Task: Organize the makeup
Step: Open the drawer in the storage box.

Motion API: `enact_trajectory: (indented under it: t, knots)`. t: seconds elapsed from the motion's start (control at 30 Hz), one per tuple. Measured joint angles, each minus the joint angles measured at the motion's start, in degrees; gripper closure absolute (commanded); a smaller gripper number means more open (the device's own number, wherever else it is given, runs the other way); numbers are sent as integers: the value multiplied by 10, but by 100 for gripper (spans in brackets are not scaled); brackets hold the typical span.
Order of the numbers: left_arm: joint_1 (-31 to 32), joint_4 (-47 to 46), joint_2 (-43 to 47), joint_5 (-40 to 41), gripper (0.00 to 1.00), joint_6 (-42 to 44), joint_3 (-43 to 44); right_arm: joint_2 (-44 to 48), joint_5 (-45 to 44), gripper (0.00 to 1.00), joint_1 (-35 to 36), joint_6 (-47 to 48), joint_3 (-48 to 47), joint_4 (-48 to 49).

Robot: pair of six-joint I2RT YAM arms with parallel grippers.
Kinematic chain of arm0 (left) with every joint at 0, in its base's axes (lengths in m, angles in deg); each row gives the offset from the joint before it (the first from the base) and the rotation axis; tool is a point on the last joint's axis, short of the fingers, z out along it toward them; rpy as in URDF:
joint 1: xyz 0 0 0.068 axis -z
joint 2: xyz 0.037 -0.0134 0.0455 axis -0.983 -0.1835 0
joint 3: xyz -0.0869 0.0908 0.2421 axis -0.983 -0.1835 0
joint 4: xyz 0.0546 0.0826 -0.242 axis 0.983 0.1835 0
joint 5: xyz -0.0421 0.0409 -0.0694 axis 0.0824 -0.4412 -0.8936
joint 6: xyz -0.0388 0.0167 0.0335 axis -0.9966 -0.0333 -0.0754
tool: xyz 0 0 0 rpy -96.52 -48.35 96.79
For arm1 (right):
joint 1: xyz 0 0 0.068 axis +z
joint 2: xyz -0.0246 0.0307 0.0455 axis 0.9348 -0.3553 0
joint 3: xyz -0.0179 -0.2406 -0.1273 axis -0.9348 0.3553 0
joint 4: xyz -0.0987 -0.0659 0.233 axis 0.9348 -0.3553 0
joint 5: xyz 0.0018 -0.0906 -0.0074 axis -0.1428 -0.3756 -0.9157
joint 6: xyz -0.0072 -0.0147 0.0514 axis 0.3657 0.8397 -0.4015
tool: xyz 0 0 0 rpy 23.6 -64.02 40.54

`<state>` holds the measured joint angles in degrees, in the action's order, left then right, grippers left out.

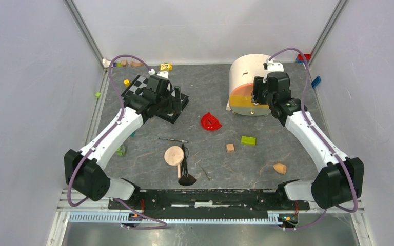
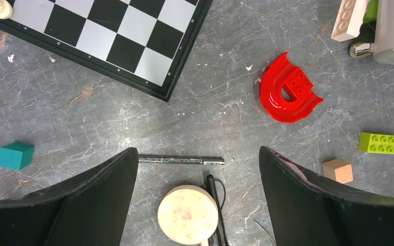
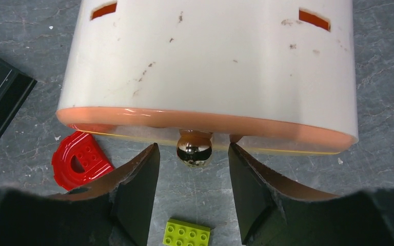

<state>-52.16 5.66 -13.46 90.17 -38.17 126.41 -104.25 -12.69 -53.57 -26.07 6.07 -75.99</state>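
Note:
Makeup lies on the near part of the table: a thin dark pencil (image 1: 173, 139) (image 2: 180, 160), a round wooden paddle (image 1: 174, 155) (image 2: 188, 214), a black-handled brush (image 1: 185, 171) (image 2: 216, 205) and an orange teardrop sponge (image 1: 280, 168). My left gripper (image 1: 177, 102) (image 2: 197, 151) hangs open high over the mat, and the pencil and paddle show between its fingers far below. My right gripper (image 1: 259, 100) (image 3: 194, 152) is closing, one finger on each side of the chrome knob (image 3: 194, 148) of a white round case (image 1: 249, 74) (image 3: 210, 61). Neither finger touches the knob.
A chessboard (image 1: 156, 95) (image 2: 107, 36) lies under the left arm. On the mat are a red curved piece (image 1: 211, 122) (image 2: 289, 95) (image 3: 79, 161), a green brick (image 1: 248, 140) (image 2: 381, 143) (image 3: 187, 233), a wooden block (image 1: 230, 147) (image 2: 337, 170) and a teal cube (image 2: 15, 155). Small toys line the back edge.

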Motion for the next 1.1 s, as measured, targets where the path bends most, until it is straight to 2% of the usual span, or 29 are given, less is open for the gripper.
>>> enact_trajectory:
  t: [0.23,0.5,1.1]
  knots:
    - [-6,0,3,0,7,0,0,-5,-5,52,-2,-4,0,0]
    - [-6,0,3,0,7,0,0,-4,-4,72,-2,-12,12,17]
    - [-12,0,3,-10,7,0,0,92,31,75,-3,-20,101,44]
